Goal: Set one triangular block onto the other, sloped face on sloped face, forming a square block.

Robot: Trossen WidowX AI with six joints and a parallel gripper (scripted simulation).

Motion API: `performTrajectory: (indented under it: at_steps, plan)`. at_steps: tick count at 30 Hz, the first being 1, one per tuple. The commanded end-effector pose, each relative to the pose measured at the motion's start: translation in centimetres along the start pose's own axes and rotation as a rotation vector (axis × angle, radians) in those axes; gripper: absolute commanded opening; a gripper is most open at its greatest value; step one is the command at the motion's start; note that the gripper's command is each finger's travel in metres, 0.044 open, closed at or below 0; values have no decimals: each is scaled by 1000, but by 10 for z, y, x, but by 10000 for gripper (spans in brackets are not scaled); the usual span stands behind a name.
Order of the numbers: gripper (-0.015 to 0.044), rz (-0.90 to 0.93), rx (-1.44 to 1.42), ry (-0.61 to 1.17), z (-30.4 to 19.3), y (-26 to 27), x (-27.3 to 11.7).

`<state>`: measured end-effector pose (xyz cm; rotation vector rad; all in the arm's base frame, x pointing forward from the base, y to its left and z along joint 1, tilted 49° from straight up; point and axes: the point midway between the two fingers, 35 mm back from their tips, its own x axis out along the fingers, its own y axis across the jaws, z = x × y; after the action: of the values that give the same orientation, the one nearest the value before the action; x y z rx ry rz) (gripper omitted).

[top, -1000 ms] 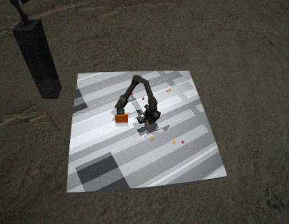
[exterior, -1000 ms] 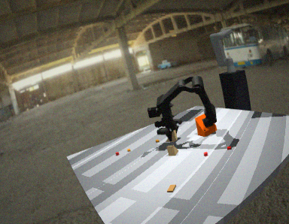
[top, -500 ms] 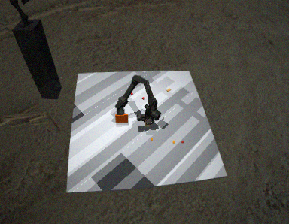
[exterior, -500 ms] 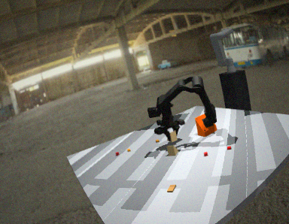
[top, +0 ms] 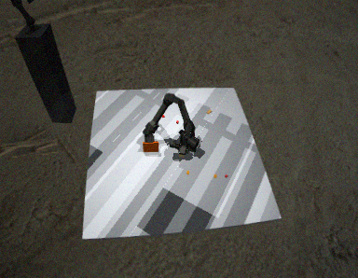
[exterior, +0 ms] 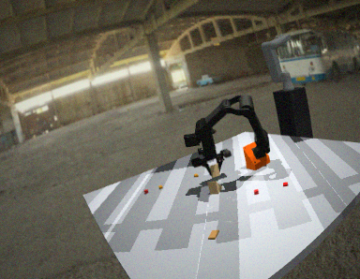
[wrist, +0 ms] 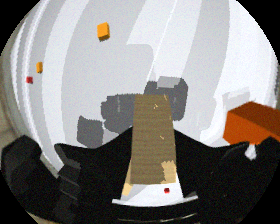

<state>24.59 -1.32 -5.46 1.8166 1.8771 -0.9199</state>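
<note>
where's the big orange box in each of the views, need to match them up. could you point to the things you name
Top: the big orange box (top: 150, 147) (exterior: 255, 157) (wrist: 253, 124) is left of centre, by the arm's foot.
Exterior: right of centre, beyond the gripper (top: 182, 151) (exterior: 215, 168) (wrist: 149, 129).
Wrist: at the right edge, just above the black finger on that side.
Shared landmark: the gripper, near the middle in top and exterior, and filling the lower part of wrist.

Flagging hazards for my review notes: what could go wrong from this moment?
The wooden block in the end effector hangs above the other triangular block; lowering it out of line could shove that one aside or leave the ends uneven. In the wrist view the held block hides what is directly beneath, so a misaligned slope might go unnoticed.
</note>
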Motion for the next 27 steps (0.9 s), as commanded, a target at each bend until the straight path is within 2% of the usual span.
performTrajectory:
  at_steps: [1,20,27]
  plan:
    - [0,0,7,4,0,0,5]
    - [0,1,-20,4,0,-1,25]
    - [184,1,-24,0,0,0,24]
